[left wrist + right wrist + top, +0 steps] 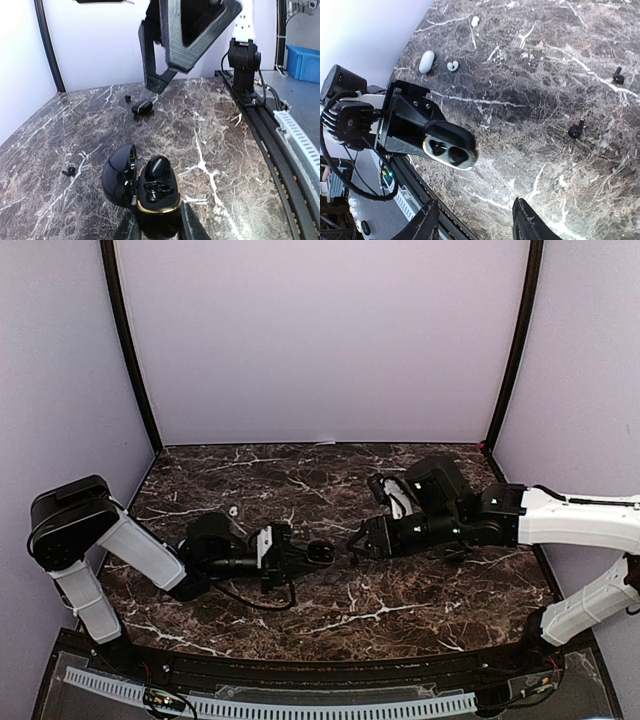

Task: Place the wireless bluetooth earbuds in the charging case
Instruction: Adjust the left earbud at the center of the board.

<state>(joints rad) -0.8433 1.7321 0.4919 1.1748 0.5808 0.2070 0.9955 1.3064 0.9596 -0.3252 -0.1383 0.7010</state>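
Black earbud [157, 167] sits in open charging case [159, 220].

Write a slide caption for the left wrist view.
Left gripper holds the open black charging case while the right gripper hangs above; a loose black earbud lies on the table.

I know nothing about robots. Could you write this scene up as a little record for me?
Table: dark marble
Left gripper: shut on open black charging case
Right gripper: open, empty, near that case
Black earbuds: two lying loose
White earbud: loose, beside closed white case
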